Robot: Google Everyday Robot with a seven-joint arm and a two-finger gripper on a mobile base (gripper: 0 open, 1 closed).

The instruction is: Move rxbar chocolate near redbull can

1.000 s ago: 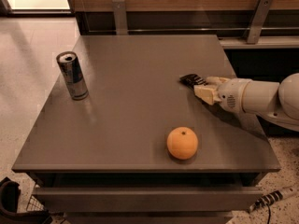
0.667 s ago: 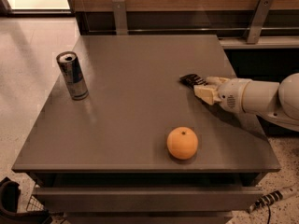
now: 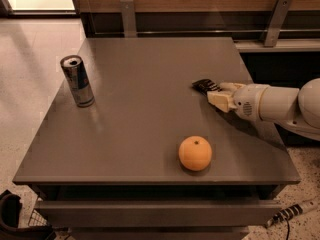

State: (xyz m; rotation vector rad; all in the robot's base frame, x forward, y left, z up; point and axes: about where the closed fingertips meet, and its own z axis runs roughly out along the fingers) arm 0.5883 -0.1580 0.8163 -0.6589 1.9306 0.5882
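Note:
The rxbar chocolate (image 3: pixel 202 85) shows only as a short black end on the right half of the grey table (image 3: pixel 145 134); the rest is hidden by my gripper. My gripper (image 3: pixel 214 92), cream-coloured on a white arm, reaches in from the right edge and sits low over the bar, right at it. The redbull can (image 3: pixel 78 81), slim, silver and blue with a silver top, stands upright near the table's left edge, far to the left of the bar and gripper.
A round orange fruit (image 3: pixel 195 153) sits near the table's front edge, in front of and left of my gripper. A wooden wall with metal brackets (image 3: pixel 128 17) runs behind the table. A drawer front (image 3: pixel 150 211) lies below the front edge.

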